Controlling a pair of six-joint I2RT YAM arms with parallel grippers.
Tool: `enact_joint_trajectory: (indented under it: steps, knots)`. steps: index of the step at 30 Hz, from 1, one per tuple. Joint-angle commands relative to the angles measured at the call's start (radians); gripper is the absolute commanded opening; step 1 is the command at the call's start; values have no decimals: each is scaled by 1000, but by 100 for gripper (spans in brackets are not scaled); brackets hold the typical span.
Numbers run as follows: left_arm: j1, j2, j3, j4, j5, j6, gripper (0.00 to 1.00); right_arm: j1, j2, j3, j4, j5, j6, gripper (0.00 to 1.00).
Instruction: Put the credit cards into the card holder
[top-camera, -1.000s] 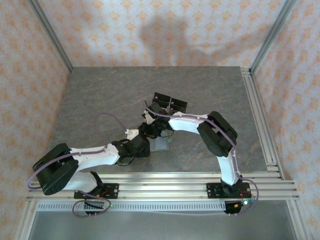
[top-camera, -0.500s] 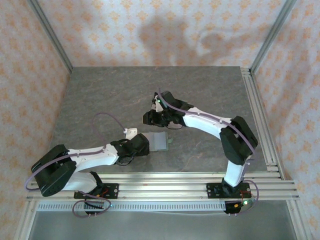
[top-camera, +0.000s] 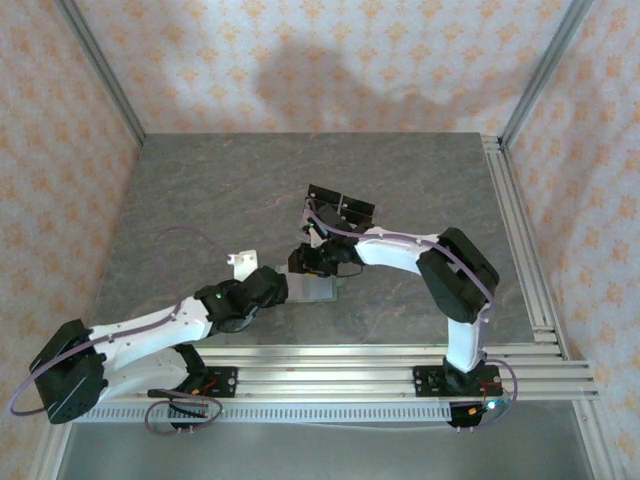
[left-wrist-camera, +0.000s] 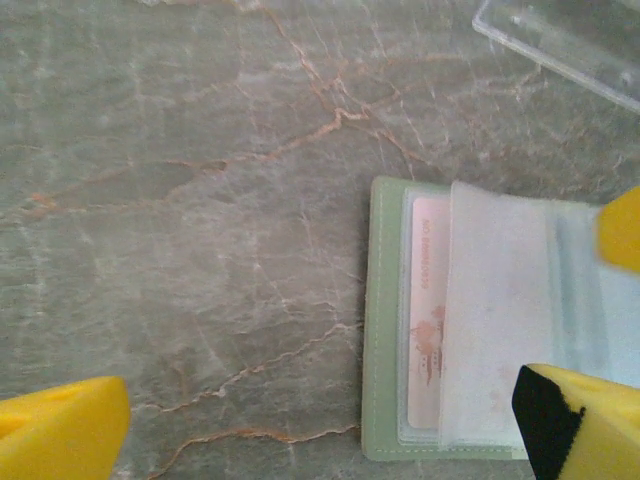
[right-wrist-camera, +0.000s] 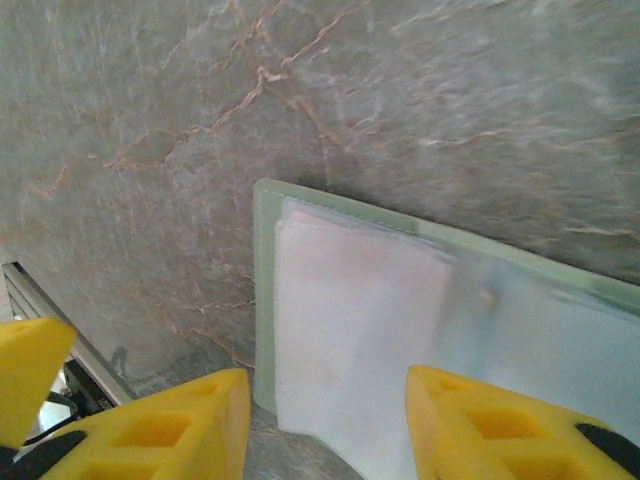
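Left tool (left-wrist-camera: 320, 425), right tool (right-wrist-camera: 330, 420) hover released by card holder (left-wrist-camera: 385, 330) on veined table (top-camera: 200, 190) within papered walls (top-camera: 330, 60)

Overhead wide; wrist cameras closely share card holder (left-wrist-camera: 385, 330).

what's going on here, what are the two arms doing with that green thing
Both arms are working over a green wallet that lies open on the table. The left gripper is wide open at the wallet's edge. The right gripper hangs over its clear sleeves with its jaws apart, gripping nothing. One pink card sits in a sleeve. A clear stand is just behind the wallet.
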Motion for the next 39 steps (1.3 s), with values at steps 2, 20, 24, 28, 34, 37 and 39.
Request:
enact_joint_trajectory:
  steps: [2, 20, 24, 28, 34, 37, 39]
  knots:
    - [-7, -69, -23, -116, -104, -65, 100, 23, 52, 82, -25, -44, -15, 45]
    - [-8, -37, 0, -104, -92, -66, 100, 32, 216, 244, -50, -158, 18, 44]
    - [-7, -32, 7, -105, -101, -68, 100, 28, 184, 270, -51, -174, 12, 45]
    - [-7, -22, 25, -125, -124, -75, 100, -11, 65, 238, -31, -157, 11, 44]
    - [2, 49, 83, -137, -143, -51, 100, -138, -113, 216, -186, -80, -112, 45]
    - [30, 104, 109, -94, -93, 5, 100, -181, -136, 272, -392, 37, -293, 45]
    - [56, 139, 131, -84, -74, 25, 100, -185, -134, 310, -514, 175, -426, 44]
